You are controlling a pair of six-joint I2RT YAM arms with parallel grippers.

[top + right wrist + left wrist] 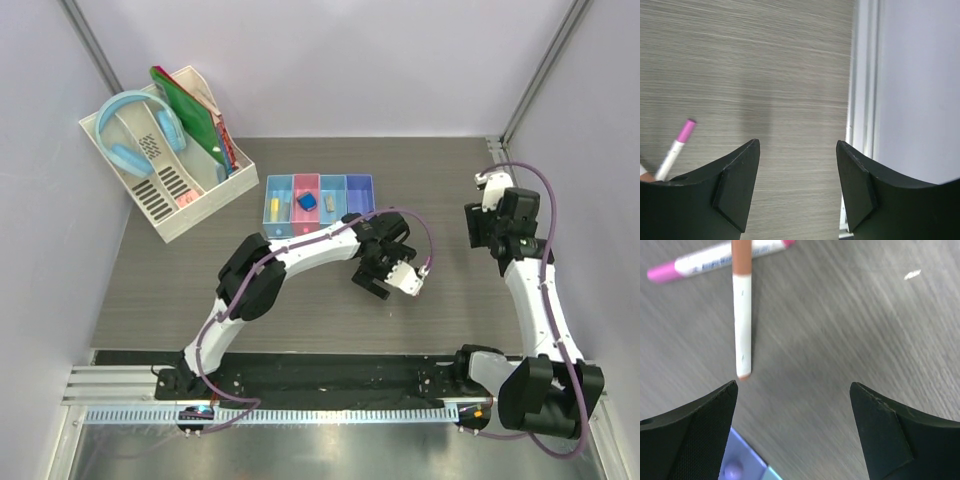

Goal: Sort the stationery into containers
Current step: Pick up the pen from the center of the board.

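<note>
The four joined bins (318, 222) stand at the table's middle back: light blue, pink, light blue, purple. A yellow piece (274, 208), a blue eraser (307, 201) and a tan piece (329, 204) lie in the first three. My left gripper (370, 281) (793, 390) is open and empty, low over the table beside the purple bin's corner (742, 460). Just ahead of it lie a white pen with a brown cap (742, 315) and a white pen with magenta ends (715, 260), crossed. My right gripper (476, 228) (797, 150) is open and empty; a pink-capped pen (677, 147) shows at its left.
A large white slotted rack (190, 205) with blue headphones (135, 130) and green and red folders (195, 115) stands at the back left. The table's right edge and a metal wall frame (862, 100) are close to my right gripper.
</note>
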